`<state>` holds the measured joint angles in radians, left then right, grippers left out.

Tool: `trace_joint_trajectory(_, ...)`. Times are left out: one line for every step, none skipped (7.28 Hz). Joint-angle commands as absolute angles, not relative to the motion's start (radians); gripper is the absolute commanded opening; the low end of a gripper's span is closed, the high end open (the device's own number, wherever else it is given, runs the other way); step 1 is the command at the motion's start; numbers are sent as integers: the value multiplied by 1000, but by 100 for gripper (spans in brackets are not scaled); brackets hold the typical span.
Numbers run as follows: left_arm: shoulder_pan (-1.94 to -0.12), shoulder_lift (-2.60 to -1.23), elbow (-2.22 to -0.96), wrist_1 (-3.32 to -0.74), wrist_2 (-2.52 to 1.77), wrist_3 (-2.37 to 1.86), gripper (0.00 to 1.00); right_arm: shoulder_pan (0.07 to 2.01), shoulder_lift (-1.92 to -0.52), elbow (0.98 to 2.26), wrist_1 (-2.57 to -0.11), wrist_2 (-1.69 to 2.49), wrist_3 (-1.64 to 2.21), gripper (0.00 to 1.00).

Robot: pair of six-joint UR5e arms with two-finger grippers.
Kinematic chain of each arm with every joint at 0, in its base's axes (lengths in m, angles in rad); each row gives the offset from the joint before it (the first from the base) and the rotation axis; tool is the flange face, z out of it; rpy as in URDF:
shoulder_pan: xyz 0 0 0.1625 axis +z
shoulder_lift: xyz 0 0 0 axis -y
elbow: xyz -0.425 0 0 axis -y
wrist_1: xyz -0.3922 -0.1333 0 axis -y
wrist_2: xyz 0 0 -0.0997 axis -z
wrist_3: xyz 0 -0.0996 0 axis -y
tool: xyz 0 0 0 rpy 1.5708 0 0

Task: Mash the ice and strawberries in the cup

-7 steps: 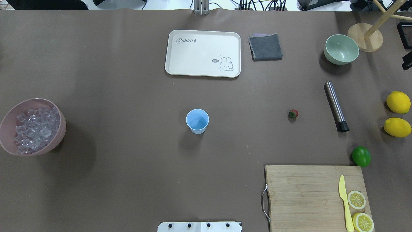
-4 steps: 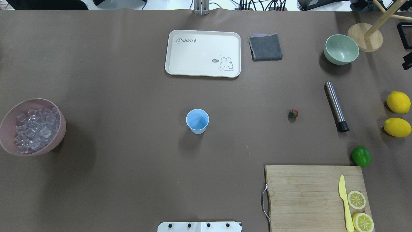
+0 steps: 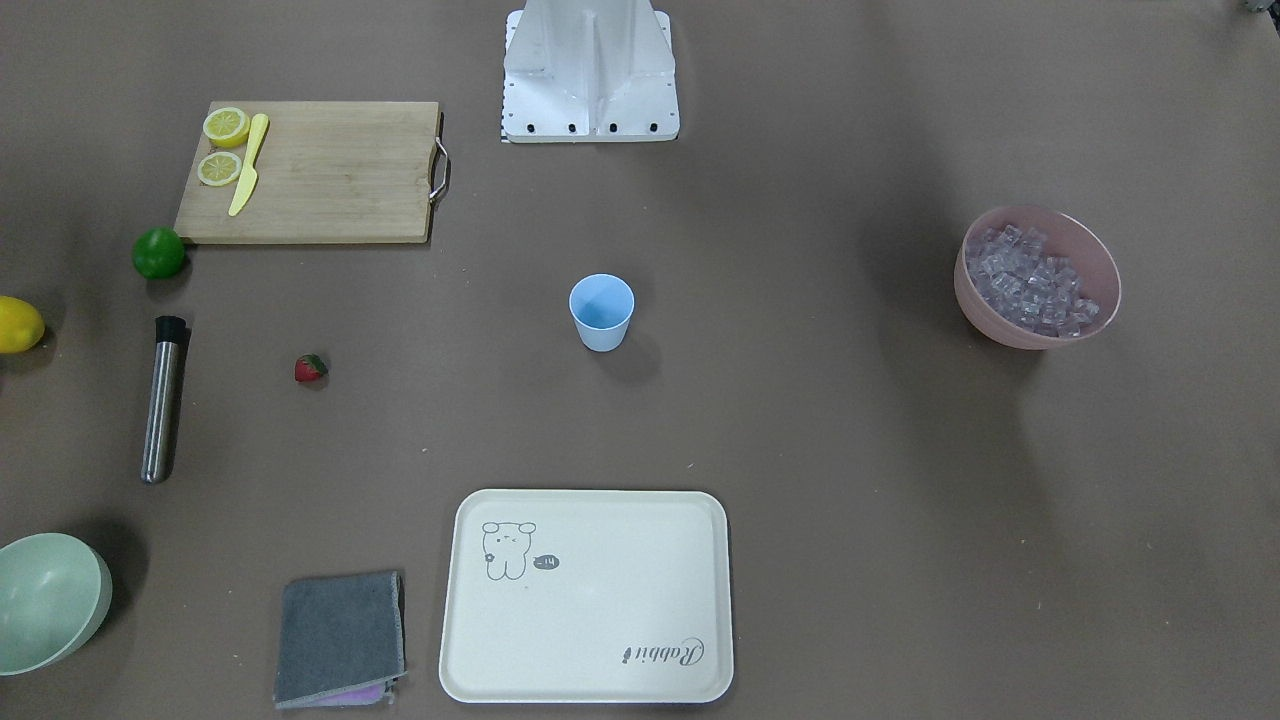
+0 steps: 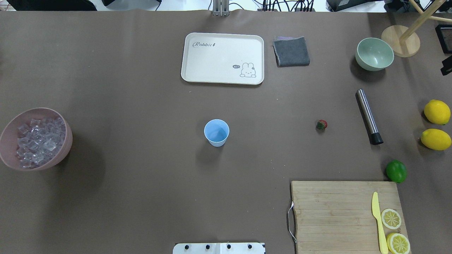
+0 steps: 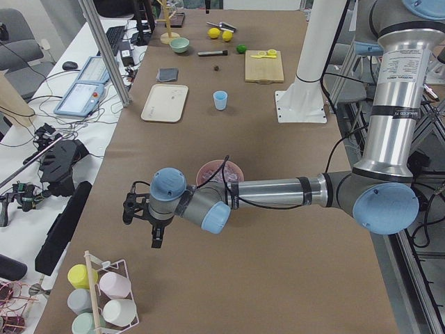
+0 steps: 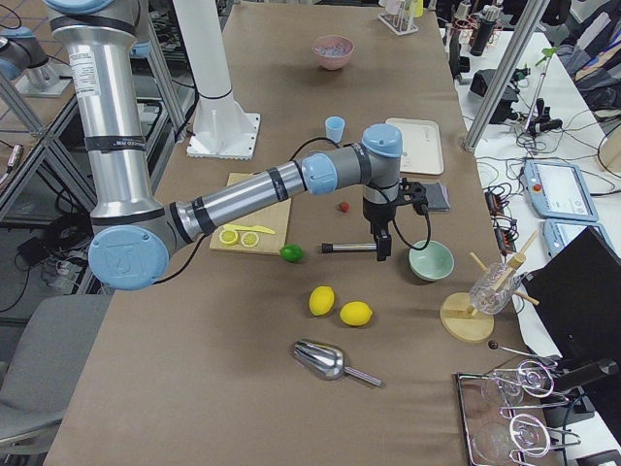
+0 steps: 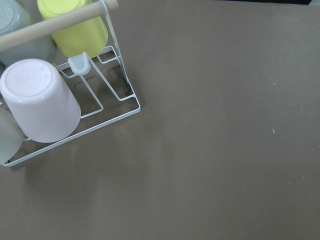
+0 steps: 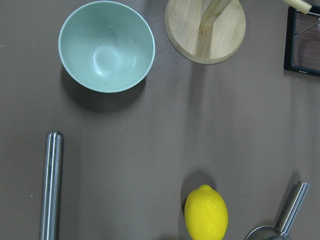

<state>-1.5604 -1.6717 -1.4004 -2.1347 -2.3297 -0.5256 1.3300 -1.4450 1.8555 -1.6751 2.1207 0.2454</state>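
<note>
The light-blue cup (image 4: 216, 132) stands upright mid-table, and nothing shows inside it. The strawberry (image 4: 321, 124) lies on the table to the cup's right, near a steel muddler (image 4: 369, 116). The ice (image 4: 37, 141) fills a pink bowl (image 4: 67, 139) at the left edge. My left gripper (image 5: 157, 236) shows only in the exterior left view, hanging over bare table beyond the pink bowl. My right gripper (image 6: 382, 250) shows in the exterior right view, above the muddler's far end by the green bowl (image 6: 431, 260). Both are open.
At the back lie a cream tray (image 4: 222, 58) and a grey cloth (image 4: 291, 51). Two lemons (image 4: 436, 112) and a lime (image 4: 396, 171) sit at the right. A cutting board (image 4: 335, 211) holds a knife and lemon slices. A cup rack (image 7: 50, 100) stands below the left wrist.
</note>
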Motion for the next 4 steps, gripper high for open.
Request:
trace_joint_trajectory(-1560, -1677, -1431, -2140, -2332, -563, 97, 1330, -1442, 1855, -1675, 2117, 245, 100)
trace_joint_trajectory(-1557, -1680, -1433, -2175, -2330, -536, 96, 1330, -1445, 1856, -1675, 2118, 245, 100)
trace_joint_trajectory(-1545, -1681, -1445, -2186, -2329, -514, 96, 1330, -1447, 1856, -1675, 2120, 245, 100)
trace_joint_trajectory(-1533, -1680, -1454, -2178, -2330, -462, 96, 1330, -1447, 1856, -1675, 2123, 245, 100)
